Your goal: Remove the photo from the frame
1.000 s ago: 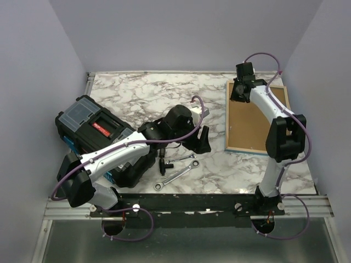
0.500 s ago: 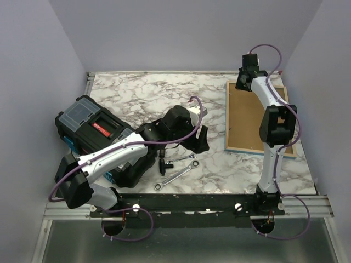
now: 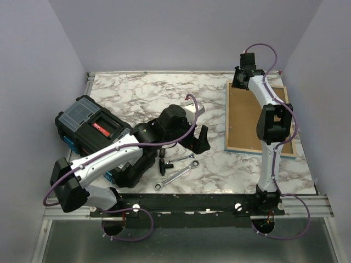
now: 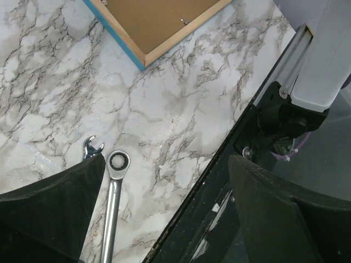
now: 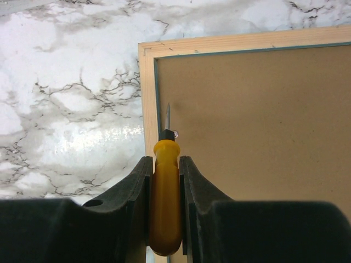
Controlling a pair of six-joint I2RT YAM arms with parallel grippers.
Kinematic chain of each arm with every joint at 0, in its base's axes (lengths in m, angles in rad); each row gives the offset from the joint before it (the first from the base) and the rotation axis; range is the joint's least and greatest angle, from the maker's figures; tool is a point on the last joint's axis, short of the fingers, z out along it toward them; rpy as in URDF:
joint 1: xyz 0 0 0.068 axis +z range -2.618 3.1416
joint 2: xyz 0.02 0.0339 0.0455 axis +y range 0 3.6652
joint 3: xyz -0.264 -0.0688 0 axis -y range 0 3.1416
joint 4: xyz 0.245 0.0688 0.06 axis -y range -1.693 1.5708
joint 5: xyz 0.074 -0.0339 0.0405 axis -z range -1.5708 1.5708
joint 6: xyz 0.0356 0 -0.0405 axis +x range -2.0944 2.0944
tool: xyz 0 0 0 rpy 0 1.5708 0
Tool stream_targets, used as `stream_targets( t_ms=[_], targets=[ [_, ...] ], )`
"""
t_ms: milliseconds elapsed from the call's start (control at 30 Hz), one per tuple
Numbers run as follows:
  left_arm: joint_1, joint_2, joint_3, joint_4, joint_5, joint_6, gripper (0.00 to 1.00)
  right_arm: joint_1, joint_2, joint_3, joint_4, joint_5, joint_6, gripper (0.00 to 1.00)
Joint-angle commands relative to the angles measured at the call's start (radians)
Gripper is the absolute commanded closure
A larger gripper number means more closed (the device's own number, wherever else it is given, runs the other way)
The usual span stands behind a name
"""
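Frame (image 3: 244, 123) lies back-up, likely stiff and light.
Right gripper (image 5: 164, 164) clamps a screwdriver (image 5: 164, 213) over its far-left corner, where the rim looks best to pry; left gripper (image 4: 165, 164) is spread wide.

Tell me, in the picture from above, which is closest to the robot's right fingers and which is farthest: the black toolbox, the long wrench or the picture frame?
1. Frame, on the right: its far corner lies right under the right fingers, which grip a screwdriver.
2. Long wrench, in the middle, toward the front.
3. Toolbox, far left.
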Motion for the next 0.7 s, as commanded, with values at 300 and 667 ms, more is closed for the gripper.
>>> stream_targets(
  t_ms=[300, 667],
  targets=[
    [-0.009, -0.055, 0.012, -0.001, -0.033, 0.022, 0.02, 0.009, 0.027, -0.034, 0.003, -0.086, -0.020, 0.99],
    [-0.009, -0.077, -0.013, 0.004, -0.040, 0.020, 0.01, 0.015, 0.004, -0.082, -0.037, -0.090, -0.019, 0.99]
  ],
)
